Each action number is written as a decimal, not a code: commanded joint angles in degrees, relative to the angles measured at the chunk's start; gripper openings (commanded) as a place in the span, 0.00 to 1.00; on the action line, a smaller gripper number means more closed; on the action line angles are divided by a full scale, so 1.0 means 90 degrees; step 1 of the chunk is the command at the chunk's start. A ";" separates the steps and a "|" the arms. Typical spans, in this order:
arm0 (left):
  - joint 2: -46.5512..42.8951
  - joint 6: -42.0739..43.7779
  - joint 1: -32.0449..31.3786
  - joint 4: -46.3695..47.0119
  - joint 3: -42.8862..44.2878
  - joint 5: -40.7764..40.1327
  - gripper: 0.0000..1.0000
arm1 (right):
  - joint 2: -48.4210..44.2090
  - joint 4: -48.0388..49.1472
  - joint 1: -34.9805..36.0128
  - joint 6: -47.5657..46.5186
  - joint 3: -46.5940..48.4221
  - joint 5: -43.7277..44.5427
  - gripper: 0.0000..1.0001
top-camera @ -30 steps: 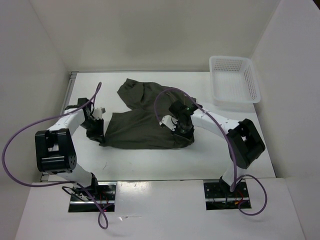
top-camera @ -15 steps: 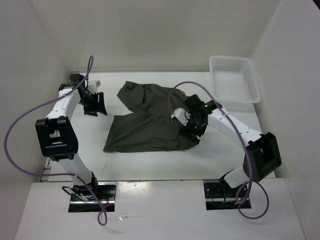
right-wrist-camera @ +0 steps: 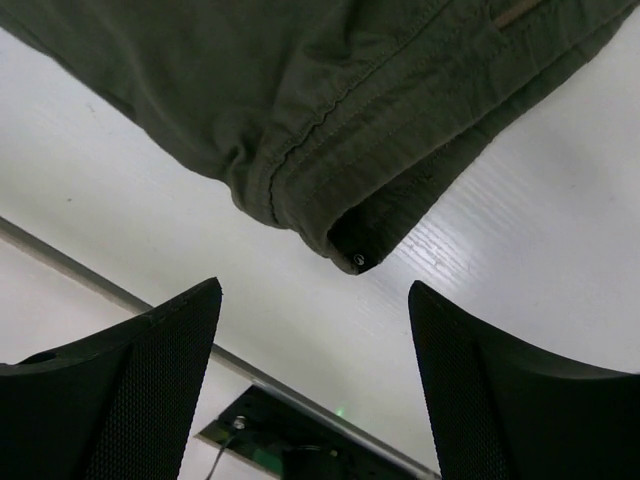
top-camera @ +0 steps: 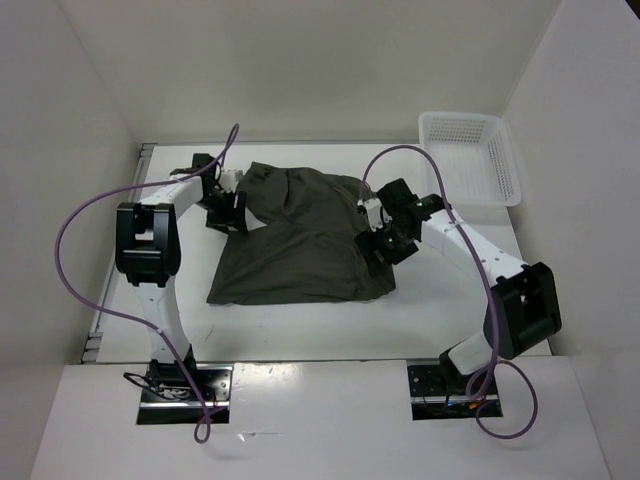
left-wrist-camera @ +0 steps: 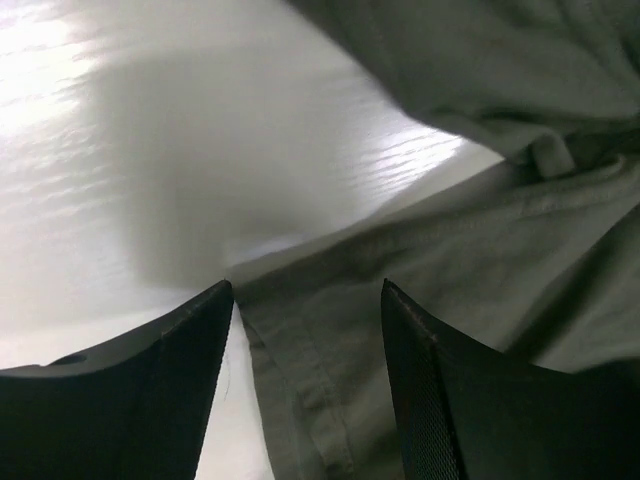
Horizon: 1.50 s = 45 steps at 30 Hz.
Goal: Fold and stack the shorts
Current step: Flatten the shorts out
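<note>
From above, the shorts (top-camera: 300, 240) lie spread in the middle of the white counter (top-camera: 300, 325). They are dark olive soft cloth, the near part a flat trapezoid and the far part bunched in rumpled folds. The left pincer (top-camera: 226, 206) sits at the shorts' far left edge, and the right pincer (top-camera: 386, 238) sits over their right edge. A white perforated plastic basket (top-camera: 470, 160) stands well apart, beyond the shorts' far right corner. Purple cables (top-camera: 90, 215) loop from both arms.

In the left wrist view, the two dark, finely dotted fingers (left-wrist-camera: 130, 400) stand apart and grip nothing. A stitched hem of the shorts runs down between them on the glossy counter, with thicker folds heaped beyond.

In the right wrist view, the mesh-textured fingers (right-wrist-camera: 110, 390) are spread wide and hold nothing. Ahead of them lies a corner of the shorts with a double-stitched seam, a gathered pucker and a small metal eyelet (right-wrist-camera: 360, 262) at its tip, resting on bare counter.
</note>
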 commanded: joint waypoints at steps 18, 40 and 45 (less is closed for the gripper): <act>0.0284 0.0033 -0.0105 0.0708 0.0084 -0.0293 0.00 | 0.1313 0.0649 -0.0177 -0.0017 -0.0509 -0.0440 0.06; 0.0470 0.0033 0.0414 0.0934 0.0564 -0.0812 0.27 | 0.1558 0.0464 -0.0177 -0.0456 -0.0324 -0.0703 0.23; -0.0194 0.0033 0.0414 0.0554 0.0465 -0.0519 0.67 | 0.1294 0.0268 -0.0177 -0.0632 0.1051 -0.0800 0.58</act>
